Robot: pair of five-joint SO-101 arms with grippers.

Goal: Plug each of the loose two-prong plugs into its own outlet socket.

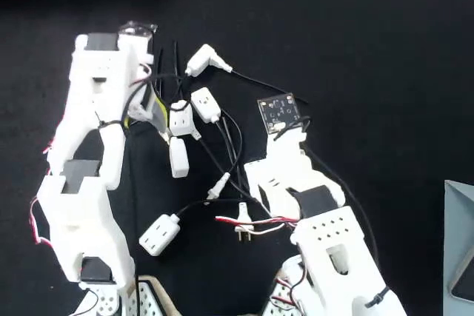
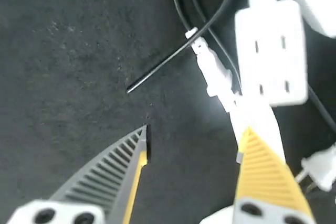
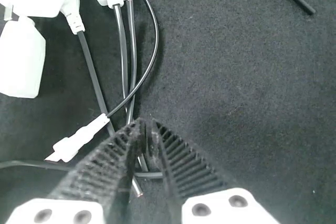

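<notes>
Sprawling over the black cloth table (image 1: 385,49), thin black cables (image 1: 229,127) tangled around a white plastic outlet block (image 1: 181,118). The left gripper (image 2: 195,132) hung beside that block, fingers spread. The right gripper (image 3: 147,124), nearer the arms' bases than the block, was shut and empty. A loose white two-prong plug (image 1: 241,216) lay well apart from the block. It looked light and rigid, best held by its body, and its prongs were hard to make out.

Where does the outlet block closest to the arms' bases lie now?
In the high view the outlet block lies on the black table near the front, just beside the left arm, with a loose two-prong plug to its right.
</notes>
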